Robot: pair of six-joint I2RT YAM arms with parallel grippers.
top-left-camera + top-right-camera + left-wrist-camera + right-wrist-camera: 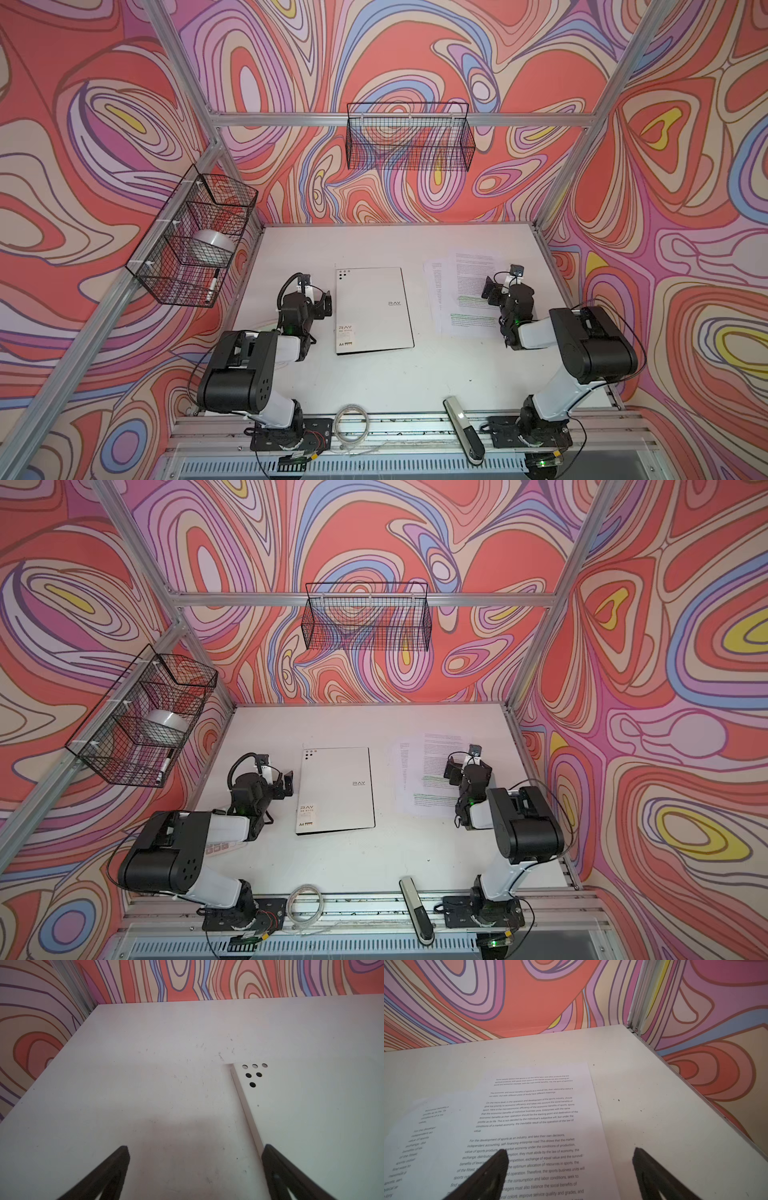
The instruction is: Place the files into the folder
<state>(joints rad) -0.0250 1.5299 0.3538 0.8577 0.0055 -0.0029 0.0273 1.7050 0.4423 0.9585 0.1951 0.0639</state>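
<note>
Below R claw, files, beside L claw, folder, both spread wide, empty

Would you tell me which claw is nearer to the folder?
Left. The left claw is right beside the folder, at its edge; the right claw is over the files, farther off.
</note>
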